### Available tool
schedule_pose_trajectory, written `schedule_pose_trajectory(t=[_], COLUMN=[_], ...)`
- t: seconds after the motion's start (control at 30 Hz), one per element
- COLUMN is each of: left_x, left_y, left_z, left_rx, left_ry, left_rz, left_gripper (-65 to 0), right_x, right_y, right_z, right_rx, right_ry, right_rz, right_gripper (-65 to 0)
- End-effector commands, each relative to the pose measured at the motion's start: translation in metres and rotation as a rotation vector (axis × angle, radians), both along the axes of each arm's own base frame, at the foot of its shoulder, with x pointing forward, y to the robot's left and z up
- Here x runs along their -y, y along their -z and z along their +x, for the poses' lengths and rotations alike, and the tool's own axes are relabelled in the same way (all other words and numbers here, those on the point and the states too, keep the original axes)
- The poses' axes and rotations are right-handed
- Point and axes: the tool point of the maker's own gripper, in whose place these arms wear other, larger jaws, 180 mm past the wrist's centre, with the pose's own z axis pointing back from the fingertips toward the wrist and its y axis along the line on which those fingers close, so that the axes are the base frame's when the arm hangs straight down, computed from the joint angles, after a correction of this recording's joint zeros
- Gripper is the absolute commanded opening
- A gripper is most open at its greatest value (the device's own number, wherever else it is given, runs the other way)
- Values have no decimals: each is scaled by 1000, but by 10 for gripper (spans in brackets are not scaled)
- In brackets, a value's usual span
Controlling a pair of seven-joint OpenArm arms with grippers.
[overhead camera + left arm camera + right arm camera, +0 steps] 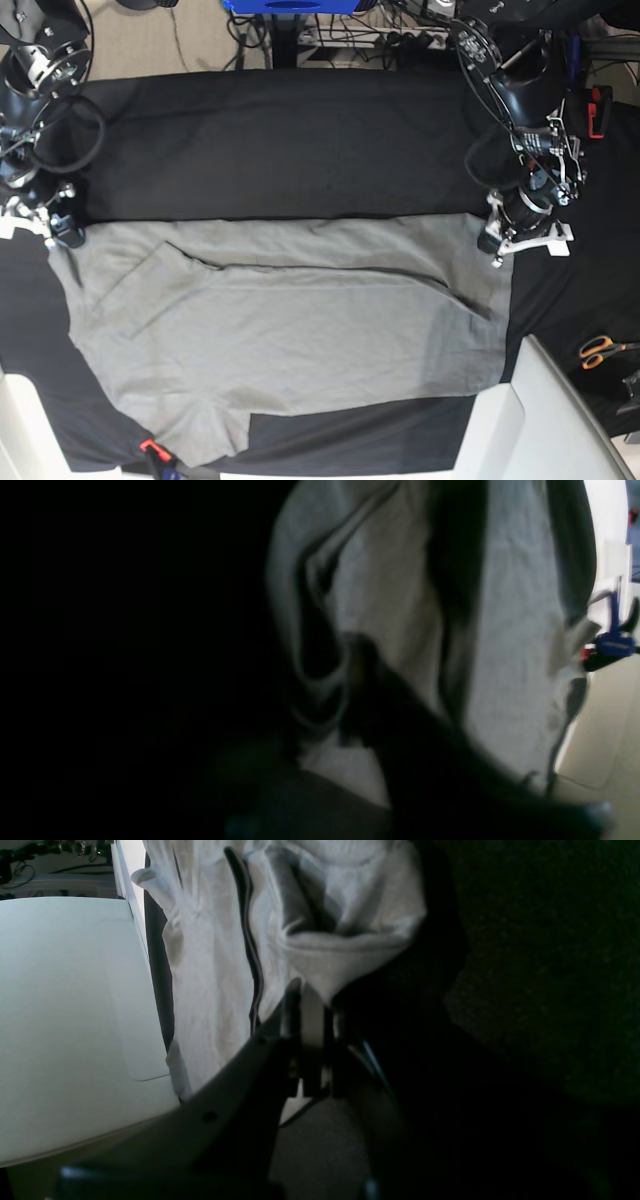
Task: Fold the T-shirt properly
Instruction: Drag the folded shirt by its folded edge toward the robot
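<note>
I see the grey T-shirt (290,330) spread across the black table cloth (280,140), right gripper (50,228) at nine o'clock pinching its corner, left gripper (497,238) at three o'clock seemingly just clamping its edge; a shallow bite could slip when lifting.

Both arms black, looped black cables; white bracket at left gripper (497,243); right gripper (312,1005) fingers dark grey.

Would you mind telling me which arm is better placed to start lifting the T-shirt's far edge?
Probably the right: the right gripper is shut on a T-shirt corner. The left gripper sits at the opposite corner, but its blurred wrist view leaves the grip unclear.
</note>
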Motion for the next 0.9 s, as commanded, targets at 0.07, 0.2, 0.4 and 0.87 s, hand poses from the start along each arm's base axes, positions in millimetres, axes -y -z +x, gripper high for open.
schedule_pose_trajectory(t=[0.07,0.2,0.4,0.87], left_x=[-6,3,-3,-7], left_y=[-13,-15,-28,-43], left_z=[12,19,18,-42], left_rx=[41,28,45,9], left_ry=[-1,90,135,226], left_rz=[13,59,122,238], left_gripper=[-650,-650,-650,-650], right_x=[-6,-5,17,40], right_y=[1,0,-15,-26], right_z=[1,2,-11,-58], right_rx=[-8,-6,6,-57], right_ry=[-12,-15,-34,-113], right_rz=[17,9,-94,-232], right_gripper=[-648,-648,-648,-648])
